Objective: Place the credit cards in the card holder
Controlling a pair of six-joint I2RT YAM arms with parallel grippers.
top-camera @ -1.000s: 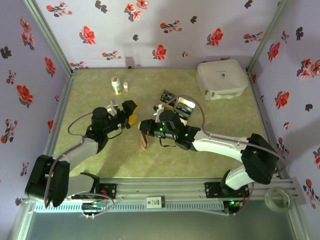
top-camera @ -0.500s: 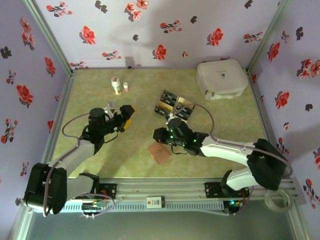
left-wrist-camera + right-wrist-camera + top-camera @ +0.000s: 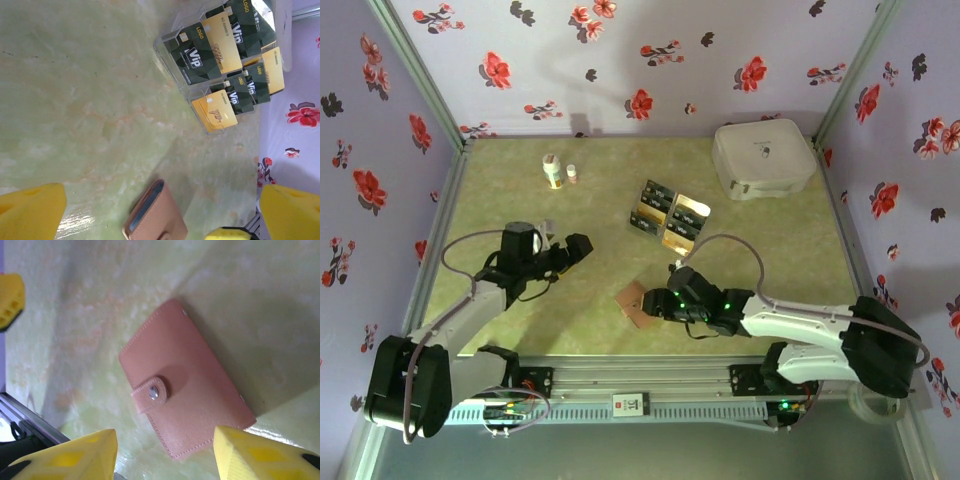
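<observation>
The card holder (image 3: 636, 303) is a reddish-brown wallet lying flat on the green table, closed with its snap strap (image 3: 152, 392) fastened. In the left wrist view its grey-blue inside edge (image 3: 145, 210) shows. My right gripper (image 3: 665, 301) hovers just right of the holder, open, its yellow fingers (image 3: 75, 455) spread narrower than the holder (image 3: 185, 400) and not touching it. My left gripper (image 3: 576, 246) is open and empty, left of the holder and apart from it. The credit cards (image 3: 220, 55), black and gold, sit in a clear tray (image 3: 665, 215) further back.
A large white rounded case (image 3: 763, 158) stands at the back right. Two small bottles (image 3: 553, 171) stand at the back left. Floral walls close in the table on three sides, and the metal rail (image 3: 640, 378) runs along the near edge.
The right gripper held the card holder on edge, then laid it flat, opened and drew back toward the near right. The left gripper moved down and a little toward the near edge.
</observation>
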